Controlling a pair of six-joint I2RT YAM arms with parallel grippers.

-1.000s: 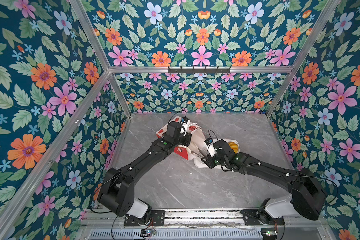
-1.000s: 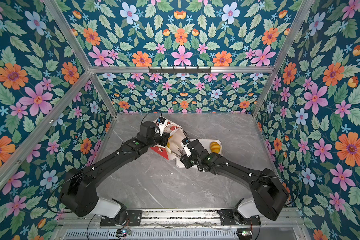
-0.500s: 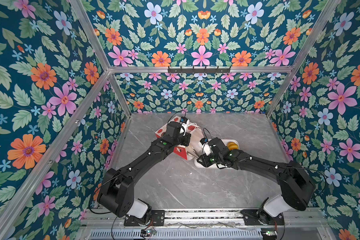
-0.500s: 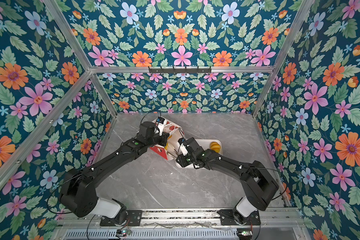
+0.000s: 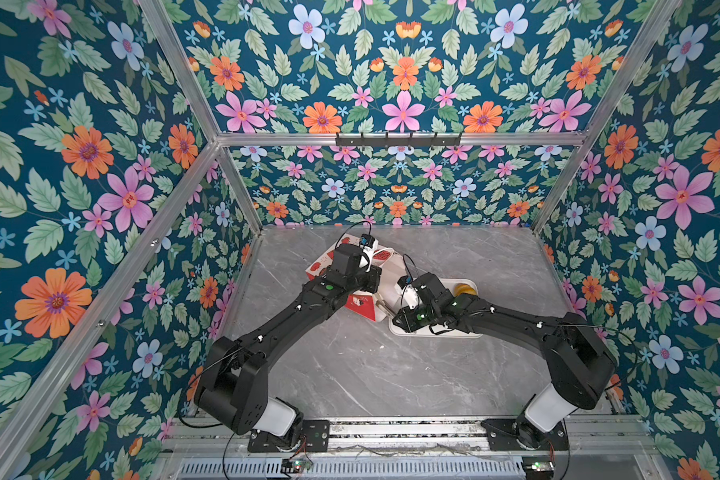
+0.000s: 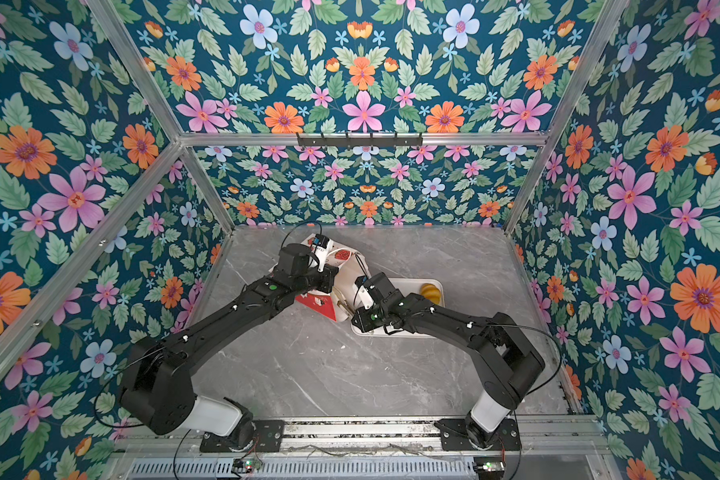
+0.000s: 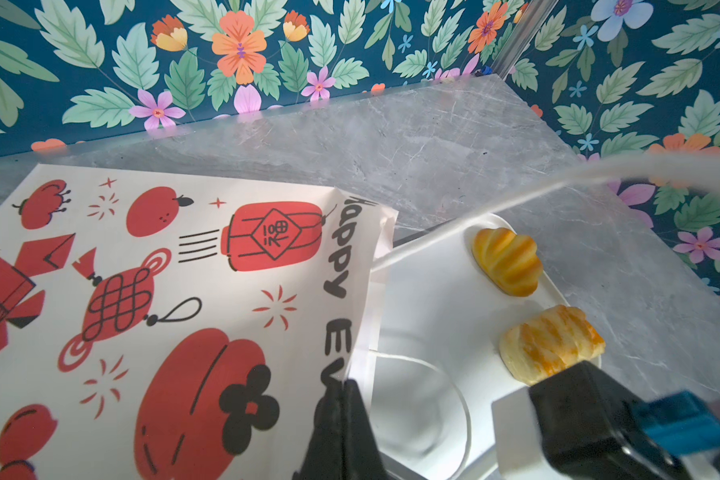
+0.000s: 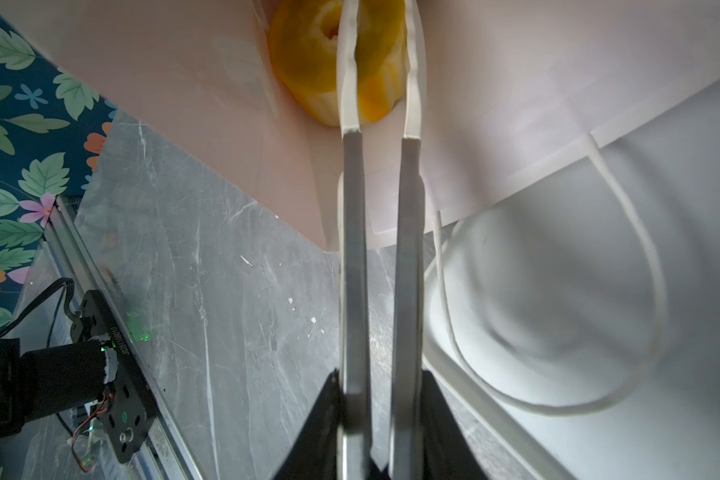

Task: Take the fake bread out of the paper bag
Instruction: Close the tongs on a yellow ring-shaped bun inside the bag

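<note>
One doughnut (image 8: 308, 62) sitting inside bag (image 7: 184, 291) lying on counter (image 8: 225, 291) | right claw (image 8: 381, 41) narrow, pinching its ring wall | left claw (image 7: 341, 390) clamping bag rim | risk: thin hold slipping during withdrawal, doughnut dropping back

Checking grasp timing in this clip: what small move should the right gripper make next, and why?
Probably close the right gripper: its fingers straddle the ring pastry inside the paper bag, a firm grip not evident, while the left gripper pinches the bag's rim.
</note>
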